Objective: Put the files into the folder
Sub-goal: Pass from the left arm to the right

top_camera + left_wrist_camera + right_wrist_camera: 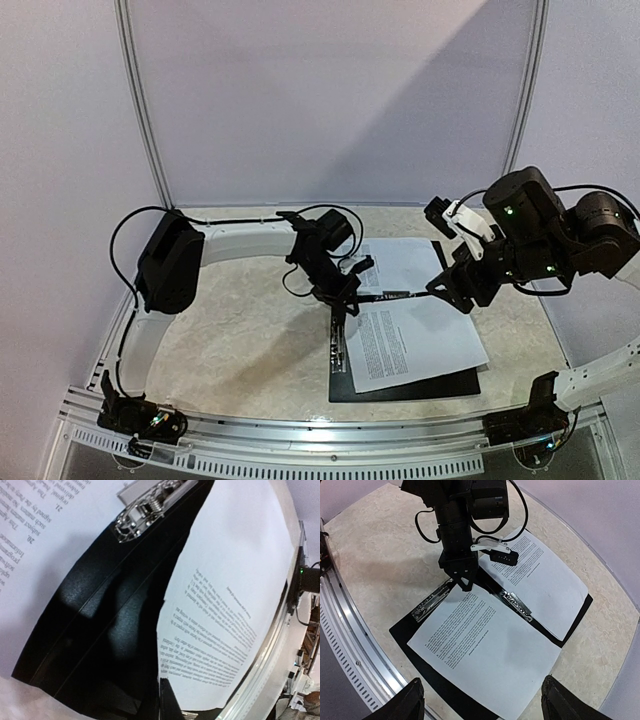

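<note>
The black folder point(570, 625) lies open on the table, with a metal clip point(517, 605) along its middle and another clip point(431, 600) at its left edge. One printed sheet of the files point(485, 640) rests on the near half and a second sheet point(545, 575) on the far half. My left gripper point(465, 584) is shut, its tips down on the folder at the near sheet's top corner. In the left wrist view its shut fingers point(170, 702) pinch that sheet's corner. My right gripper point(487, 705) hovers open above the near sheet, holding nothing.
The folder point(410, 388) lies near the front metal rail point(330, 440) of the marbled table point(240, 340). The left arm point(240, 242) reaches across from the left. White walls close in the back and both sides.
</note>
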### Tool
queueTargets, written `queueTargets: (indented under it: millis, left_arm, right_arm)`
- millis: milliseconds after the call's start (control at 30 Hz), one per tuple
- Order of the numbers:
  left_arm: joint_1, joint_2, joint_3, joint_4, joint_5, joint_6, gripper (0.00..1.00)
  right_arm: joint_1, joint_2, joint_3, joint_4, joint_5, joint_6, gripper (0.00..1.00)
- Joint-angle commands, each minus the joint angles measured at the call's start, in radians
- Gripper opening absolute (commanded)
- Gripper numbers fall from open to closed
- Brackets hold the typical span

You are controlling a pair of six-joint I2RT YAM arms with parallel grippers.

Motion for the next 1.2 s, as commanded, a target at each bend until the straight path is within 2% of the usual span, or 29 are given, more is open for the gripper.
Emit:
queueTargets:
  millis: [0, 367, 500, 700, 900, 1067, 1167]
  left_arm:
    - [0.010, 0.031, 0.014, -0.023, -0.003, 0.050, 0.00]
    - [0.095, 0.069, 0.082, -0.092, -0.014, 0.110, 0.00]
    - [0.113, 0.078, 0.086, -0.099, 0.001, 0.122, 0.00]
    - [0.108, 0.079, 0.063, -0.086, 0.023, 0.143, 0.00]
    - [0.087, 0.094, 0.092, -0.075, 0.030, 0.153, 0.02]
    - [0.068, 0.096, 0.115, -0.061, 0.032, 0.185, 0.00]
    - [0.061, 0.085, 0.116, -0.050, 0.047, 0.208, 0.00]
  right_arm:
    - [-0.007, -0.009, -0.037, 0.024, -0.001, -0.005, 0.80]
    - [-0.015, -0.001, -0.070, 0.046, -0.019, -0.025, 0.79]
    - [-0.048, 0.009, -0.077, 0.034, 0.023, -0.020, 0.79]
    - [-0.162, -0.010, -0.218, 0.129, 0.072, 0.073, 0.90]
    - [-0.416, -0.042, -0.377, 0.193, -0.074, 0.160, 0.91]
    - [-0.704, -0.041, -0.503, 0.266, -0.354, 0.162, 0.88]
    - [-0.812, 0.001, -0.570, 0.315, -0.468, 0.149, 0.85]
